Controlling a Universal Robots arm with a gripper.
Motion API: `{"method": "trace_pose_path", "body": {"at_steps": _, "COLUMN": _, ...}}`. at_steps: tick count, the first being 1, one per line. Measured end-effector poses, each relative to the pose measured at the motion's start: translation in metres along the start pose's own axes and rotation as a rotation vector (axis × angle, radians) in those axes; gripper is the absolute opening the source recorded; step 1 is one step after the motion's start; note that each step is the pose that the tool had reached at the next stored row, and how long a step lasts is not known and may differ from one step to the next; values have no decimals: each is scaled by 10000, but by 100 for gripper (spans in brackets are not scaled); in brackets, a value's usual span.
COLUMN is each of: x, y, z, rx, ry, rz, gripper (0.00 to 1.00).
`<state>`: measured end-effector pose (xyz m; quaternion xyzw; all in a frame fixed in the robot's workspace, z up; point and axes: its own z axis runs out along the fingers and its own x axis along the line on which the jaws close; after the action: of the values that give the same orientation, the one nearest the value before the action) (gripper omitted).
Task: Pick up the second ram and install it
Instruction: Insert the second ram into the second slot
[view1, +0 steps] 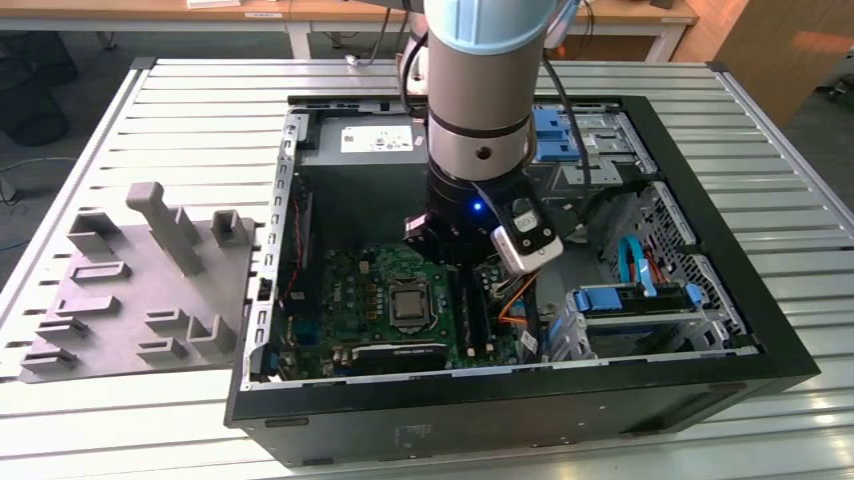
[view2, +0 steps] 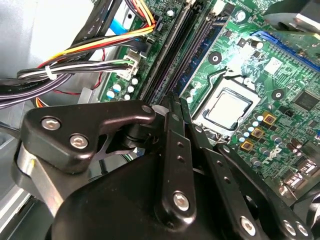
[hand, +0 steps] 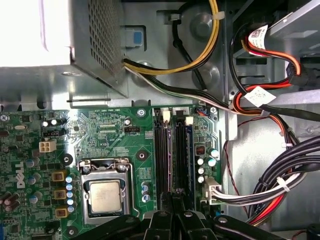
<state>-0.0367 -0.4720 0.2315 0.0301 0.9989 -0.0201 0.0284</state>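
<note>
ram (hand: 177, 160) stands upright at the motherboard (hand: 145, 145) slots, apparently clamped by the closed gripper (hand: 176, 200) directly above it

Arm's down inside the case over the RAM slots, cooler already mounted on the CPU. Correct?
Not quite. No cooler is mounted: the CPU is bare, clear in the first wrist view. The rest holds: the gripper is down inside the case, over the RAM slots.
</note>
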Motion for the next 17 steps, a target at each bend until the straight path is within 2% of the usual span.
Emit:
{"method": "trace_pose_path", "body": {"at_steps": 3, "x": -27, "y": 1, "z": 0, "rx": 2, "ry": 2, "rz": -29, "gripper": 12}}
{"method": "trace_pose_path", "body": {"at_steps": 17, "x": -19, "y": 4, "z": 23, "rx": -2, "ry": 0, "rz": -66, "gripper": 12}}
